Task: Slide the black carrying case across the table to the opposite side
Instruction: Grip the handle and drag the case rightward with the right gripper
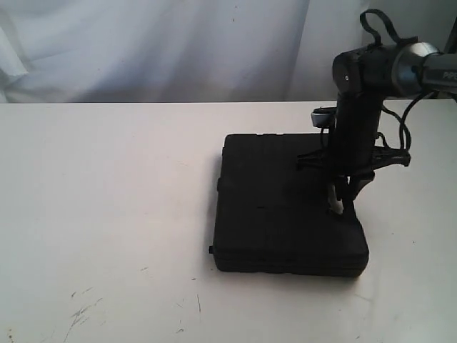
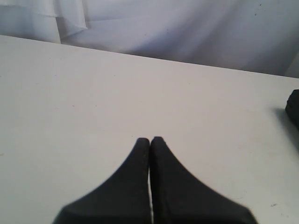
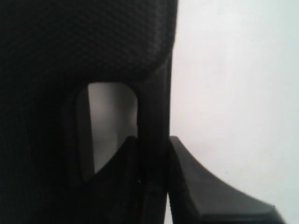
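The black case (image 1: 278,207) lies flat on the white table (image 1: 107,186), right of the middle. My right gripper (image 1: 343,204) points straight down at the case's right edge. Seen from the right wrist, the gripper (image 3: 152,154) is shut on the bar of the slot handle (image 3: 152,112). One finger (image 3: 117,177) sits inside the slot and the other (image 3: 201,186) outside the case's edge. Over bare table, my left gripper (image 2: 150,140) is shut with nothing in it. A corner of the case (image 2: 293,108) shows far off to its side. The exterior view does not show the left gripper.
A white curtain (image 1: 178,43) hangs behind the table's far edge. Dark scuff marks (image 1: 82,311) lie on the table near the front left. Cables (image 1: 400,132) loop off the right arm beside the case.
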Tool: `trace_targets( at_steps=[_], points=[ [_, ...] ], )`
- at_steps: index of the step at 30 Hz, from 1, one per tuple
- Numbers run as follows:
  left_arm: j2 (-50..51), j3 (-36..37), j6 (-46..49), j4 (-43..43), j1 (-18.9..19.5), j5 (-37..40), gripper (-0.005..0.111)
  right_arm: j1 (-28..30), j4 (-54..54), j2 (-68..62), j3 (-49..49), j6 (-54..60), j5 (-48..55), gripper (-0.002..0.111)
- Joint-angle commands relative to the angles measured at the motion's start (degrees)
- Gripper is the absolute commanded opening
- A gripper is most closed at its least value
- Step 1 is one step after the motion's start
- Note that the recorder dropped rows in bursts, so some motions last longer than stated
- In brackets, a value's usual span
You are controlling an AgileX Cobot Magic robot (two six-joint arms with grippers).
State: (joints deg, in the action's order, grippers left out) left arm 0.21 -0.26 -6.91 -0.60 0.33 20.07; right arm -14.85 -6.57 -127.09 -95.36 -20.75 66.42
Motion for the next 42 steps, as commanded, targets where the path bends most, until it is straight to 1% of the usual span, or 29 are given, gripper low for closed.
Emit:
trace_targets(
  at_steps=[1, 10, 17, 25, 31, 42],
  points=[
    [-0.2, 0.3, -0.1, 0.1, -0.3, -0.1, 0.0, 2.5, -5.6, 2.3, 1.2, 1.9, 0.5, 0.0],
    [-0.2, 0.3, -0.1, 0.1, -0.3, -0.1, 0.0, 7.1, -6.6, 2.6, 1.2, 4.7, 0.8, 0.0],
    [-0.2, 0.3, 0.1, 0.1, -0.3, -0.1, 0.0, 10.4, -6.6, 2.6, 1.2, 9.5, 0.1, 0.0],
    [-0.2, 0.3, 0.1, 0.1, -0.3, -0.1, 0.0, 10.9, -6.7, 2.5, 1.2, 11.1, -0.4, 0.0],
    [-0.2, 0.3, -0.1, 0.1, -0.3, -0.1, 0.0, 11.2, -7.6, 2.5, 3.1, 10.4, -1.6, 0.0],
    [-0.2, 0.3, 0.1, 0.1, -0.3, -0.1, 0.0, 12.9, -7.5, 2.5, 3.5, 10.4, -2.5, 0.0]
  ],
)
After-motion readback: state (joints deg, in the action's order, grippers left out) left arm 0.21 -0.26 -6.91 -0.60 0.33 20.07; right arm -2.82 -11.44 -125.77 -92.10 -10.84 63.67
